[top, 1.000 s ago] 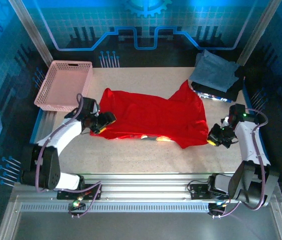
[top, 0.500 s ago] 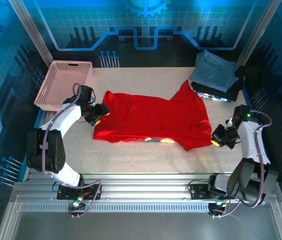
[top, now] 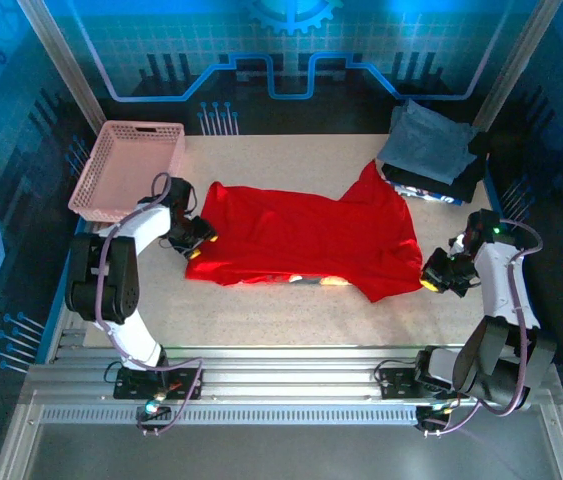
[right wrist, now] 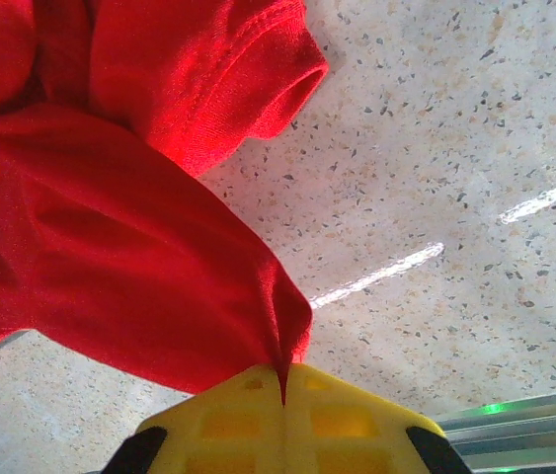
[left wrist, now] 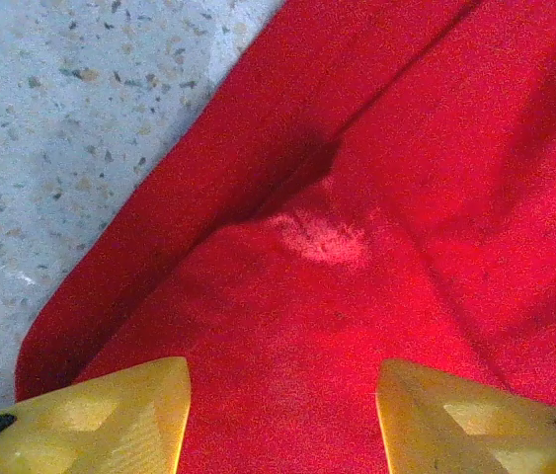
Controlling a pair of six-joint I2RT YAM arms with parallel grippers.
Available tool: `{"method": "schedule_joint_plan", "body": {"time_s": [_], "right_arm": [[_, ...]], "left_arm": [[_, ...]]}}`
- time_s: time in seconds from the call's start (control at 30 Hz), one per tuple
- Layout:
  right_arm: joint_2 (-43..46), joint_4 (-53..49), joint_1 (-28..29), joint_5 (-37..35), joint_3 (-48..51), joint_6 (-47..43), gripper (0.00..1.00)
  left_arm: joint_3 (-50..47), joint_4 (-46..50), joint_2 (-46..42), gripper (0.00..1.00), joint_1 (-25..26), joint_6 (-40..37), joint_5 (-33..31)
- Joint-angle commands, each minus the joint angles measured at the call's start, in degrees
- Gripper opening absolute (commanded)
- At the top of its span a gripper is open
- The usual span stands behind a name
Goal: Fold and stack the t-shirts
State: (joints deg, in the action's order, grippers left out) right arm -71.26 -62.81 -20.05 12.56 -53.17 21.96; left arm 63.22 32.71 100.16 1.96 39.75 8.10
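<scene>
Right tool (right wrist: 282, 390) pinches the red t-shirt (top: 306, 235) by a corner — left tool (left wrist: 282, 400) hangs parted over its left edge.

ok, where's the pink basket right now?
Top external view: the pink basket sits at the far-left corner of the table, just beyond the left gripper and the left edge of the red t-shirt.

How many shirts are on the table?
3 that I can tell: a red shirt spread out in the middle, and at the far right corner a folded grey-blue shirt lying on a dark shirt. More may be hidden under that pile.
</scene>
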Motion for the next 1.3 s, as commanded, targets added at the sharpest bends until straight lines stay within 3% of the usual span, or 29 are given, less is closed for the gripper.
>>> {"method": "schedule_joint_plan", "body": {"time_s": [0.0, 0.3, 0.47, 0.53, 0.6, 0.7, 0.93, 1.27], "right_arm": [[-0.05, 0.05, -0.86, 1.58, -0.27, -1.16, 0.0], [0.07, 0.43, -0.86, 2.37, -0.09, -1.55, 0.0], [-0.05, 0.5, -0.85, 2.56, -0.25, -1.66, 0.0], [0.07, 0.66, -0.85, 2.73, -0.18, -1.61, 0.0], [0.12, 0.67, -0.86, 3.24, -0.26, -1.55, 0.0], [0.86, -0.14, -0.86, 3.93, -1.34, -1.67, 0.0], [1.96, -3.78, -0.86, 6.4, -5.13, -2.09, 0.0], [4.0, -8.65, -0.96, 8.74, -8.07, -1.74, 0.0]], "left_arm": [[1.93, -2.37, 1.65, 0.53, -0.51, 4.03, -0.47], [3.88, -2.31, 5.07, 0.49, -0.55, 6.37, -2.3], [5.09, -1.99, 7.76, 0.41, -0.46, 6.82, -1.29], [4.55, -2.17, 7.93, 0.32, -0.63, 6.75, -1.18], [4.29, -2.3, 7.71, 0.16, -0.73, 6.59, -0.89], [4.43, -1.08, 5.29, 0.03, -0.73, 5.51, -1.56], [2.57, 4.14, -4.83, 0.01, -0.81, 0.36, -2.07], [-5.47, 5.47, -17.95, 0.0, -0.81, 3.36, 0.43]]}}
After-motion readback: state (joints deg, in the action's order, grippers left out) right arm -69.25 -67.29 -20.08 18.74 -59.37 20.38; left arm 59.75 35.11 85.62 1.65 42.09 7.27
